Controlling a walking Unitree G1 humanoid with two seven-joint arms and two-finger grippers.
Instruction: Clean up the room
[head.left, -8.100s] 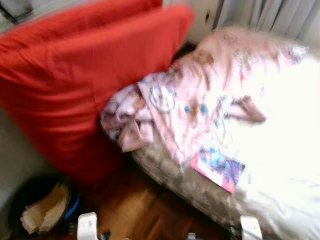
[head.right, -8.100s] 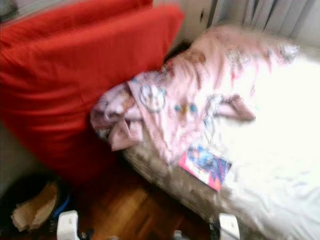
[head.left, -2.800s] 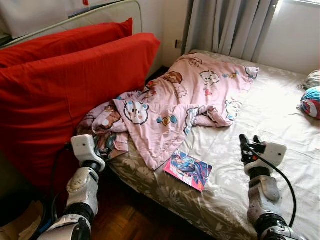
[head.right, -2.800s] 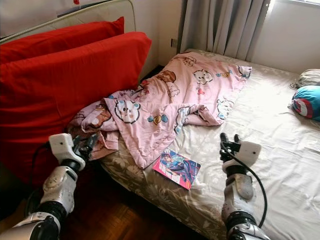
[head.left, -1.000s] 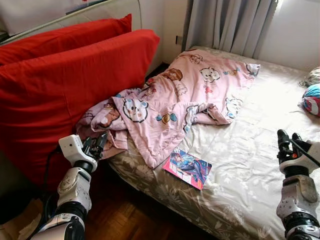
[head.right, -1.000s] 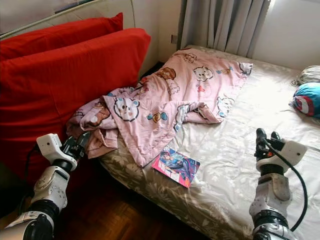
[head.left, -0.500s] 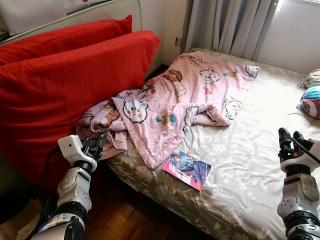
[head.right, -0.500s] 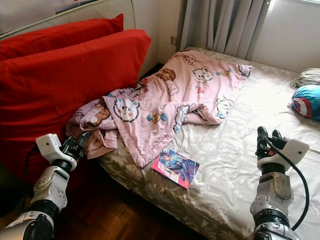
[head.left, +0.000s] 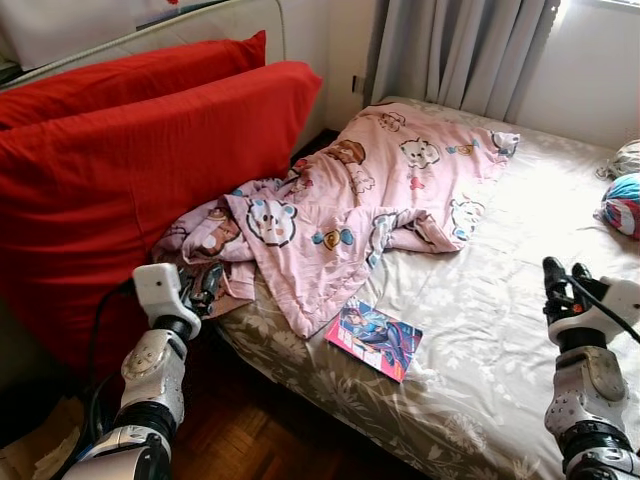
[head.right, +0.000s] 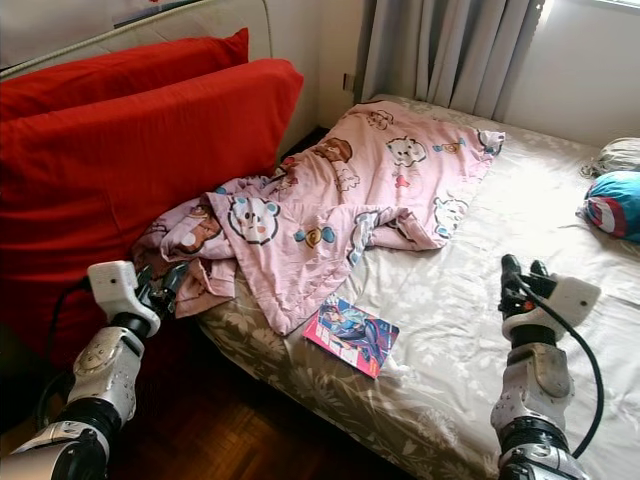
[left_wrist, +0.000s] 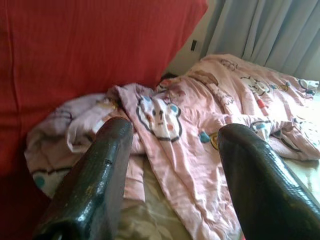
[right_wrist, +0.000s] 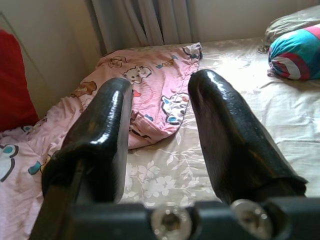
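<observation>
Ahead of my left gripper (head.left: 210, 283) the crumpled pink cartoon-print blanket (head.left: 350, 210) and big red cushions (head.left: 130, 190) crowd in, while bare floral bedsheet (head.left: 490, 300) lies open before my right gripper (head.left: 563, 272).

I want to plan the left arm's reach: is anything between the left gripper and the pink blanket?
Nothing visible stands between them. The left gripper, fingers open, hangs right beside the pink blanket, where its crumpled end spills over the bed edge by the red cushion.

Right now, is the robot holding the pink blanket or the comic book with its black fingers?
Neither. The left gripper is open beside the pink blanket, and the right gripper is open above the bed sheet. The comic book lies untouched.
</observation>
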